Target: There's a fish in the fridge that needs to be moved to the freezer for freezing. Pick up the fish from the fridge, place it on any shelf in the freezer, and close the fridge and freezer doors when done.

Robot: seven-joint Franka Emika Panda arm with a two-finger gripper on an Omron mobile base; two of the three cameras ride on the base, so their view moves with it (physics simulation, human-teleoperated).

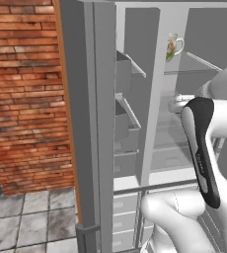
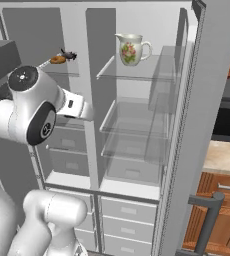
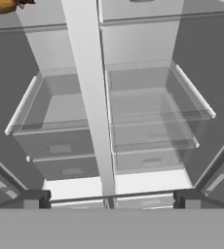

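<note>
We saw the end effector (image 3: 109, 199) wide open and empty. The fish (image 2: 58, 59), possibly already in the freezer (image 2: 62, 130), looked small, slippery; grasp mid-body.

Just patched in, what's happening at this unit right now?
Both doors stand open. The fish lies on the top shelf of the freezer, the narrower left half, so the move looks done. The gripper is open, holds nothing, and faces the shelves from in front. On the top glass shelf of the fridge stands a floral pitcher. Closing the two doors is what remains.
</note>
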